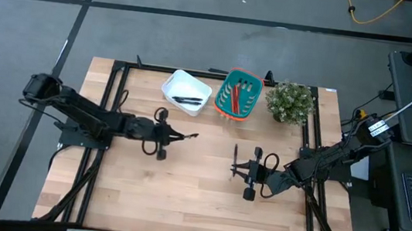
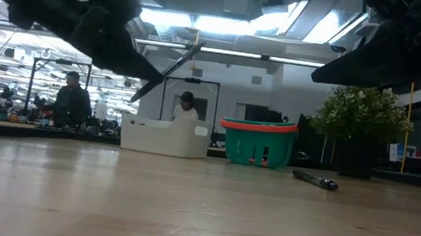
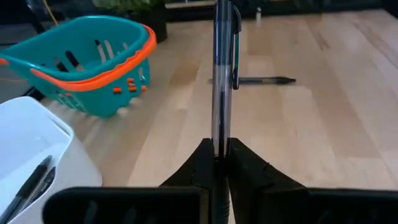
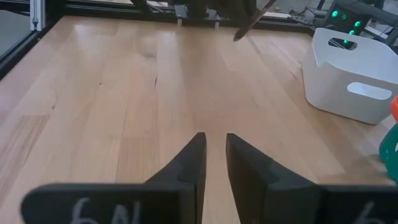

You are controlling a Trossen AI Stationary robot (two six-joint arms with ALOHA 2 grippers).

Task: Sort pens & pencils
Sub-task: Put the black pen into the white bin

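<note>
Left pincer [image 1: 166,134], frame centre-left, clamps a pen [image 1: 186,136] aloft. Right pincer [image 4: 214,163] empty, slightly parted, near a loose pen [image 1: 235,153]. Carry level, release above white bin [image 1: 172,87], upper centre, not teal basket [image 1: 224,110].

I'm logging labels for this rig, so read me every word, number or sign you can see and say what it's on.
"6N": pale handwritten marks on the dark bar at the base of the right gripper, seen in the right wrist view; the reading is uncertain.
A further pale mark at that bar's far end: cut off, unreadable.
White bin, teal basket, held pen: no readable text.
</note>
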